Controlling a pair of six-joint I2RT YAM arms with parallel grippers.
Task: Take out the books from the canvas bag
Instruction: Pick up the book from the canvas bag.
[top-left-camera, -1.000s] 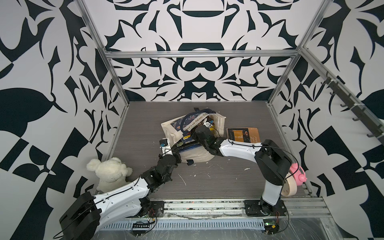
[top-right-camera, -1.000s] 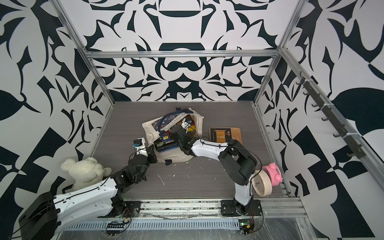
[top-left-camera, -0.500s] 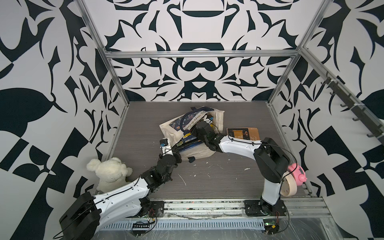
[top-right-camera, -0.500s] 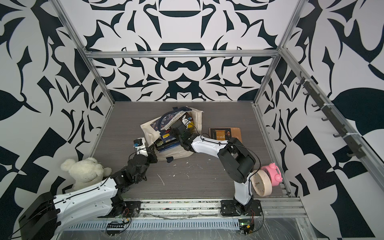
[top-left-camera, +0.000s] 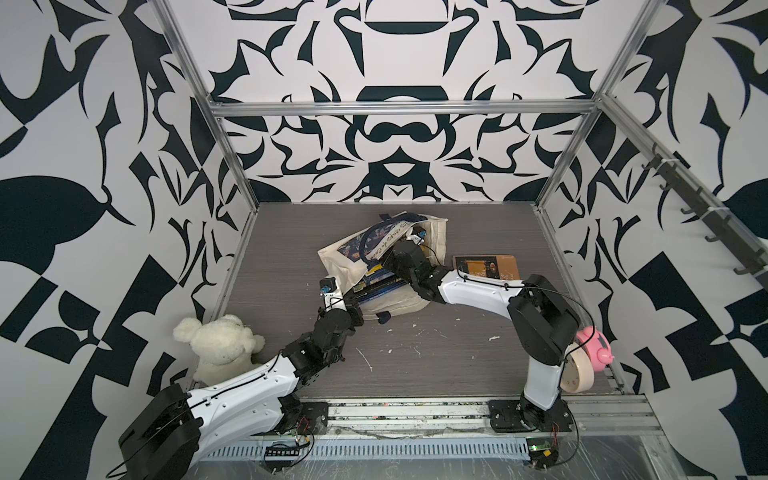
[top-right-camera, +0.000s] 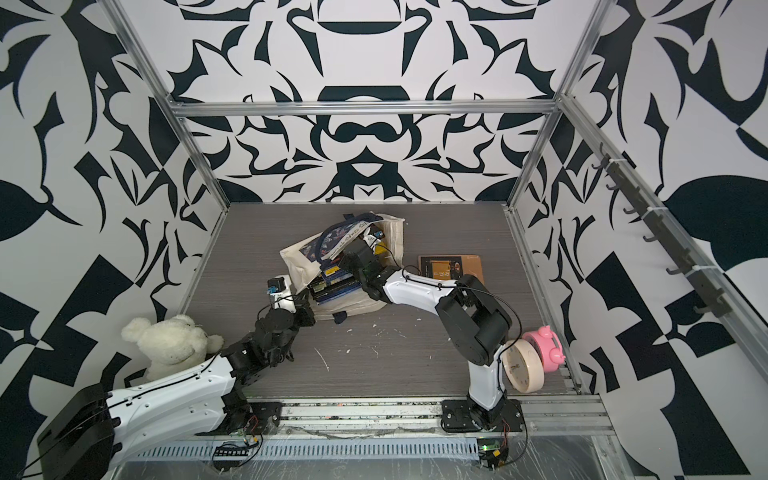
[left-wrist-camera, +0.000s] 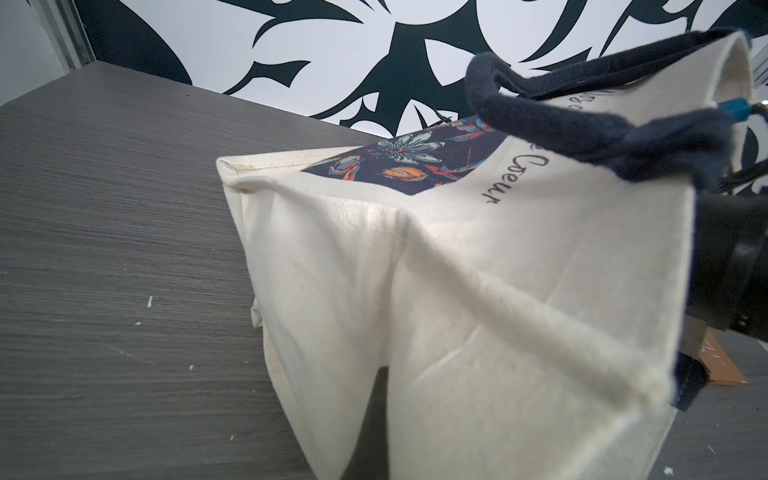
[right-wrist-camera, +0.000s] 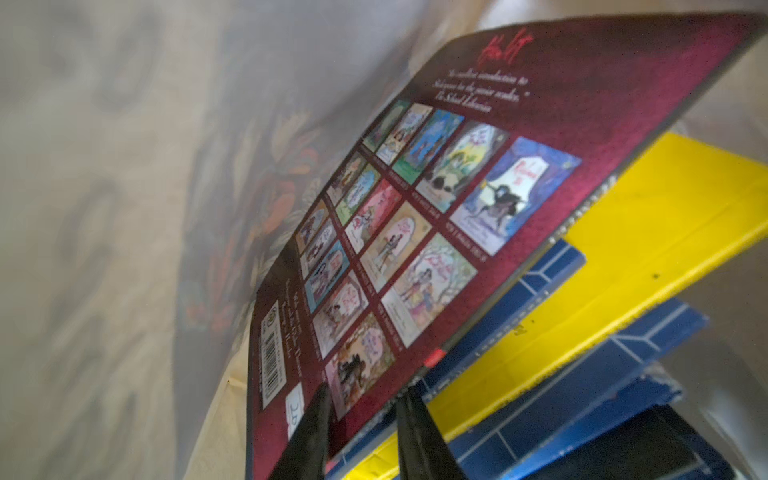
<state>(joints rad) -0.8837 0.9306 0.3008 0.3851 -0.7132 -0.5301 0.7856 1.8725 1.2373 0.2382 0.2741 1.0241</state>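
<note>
Reaching into bag (top-left-camera: 337, 266), right hand (right-wrist-camera: 362, 397) pinching book (right-wrist-camera: 449, 199)

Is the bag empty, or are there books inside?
Not empty. Books lie stacked in the bag; the right wrist view shows red, yellow and blue ones inside.

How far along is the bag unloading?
Done: one black-and-tan book lies on the grey table beside the cream canvas bag. In hand: the left gripper appears to pinch the bag's mouth edge. The right gripper, inside the bag, clamps a dark red book, tilted up off the stack. Left: that one, a yellow book and several blue books.
</note>
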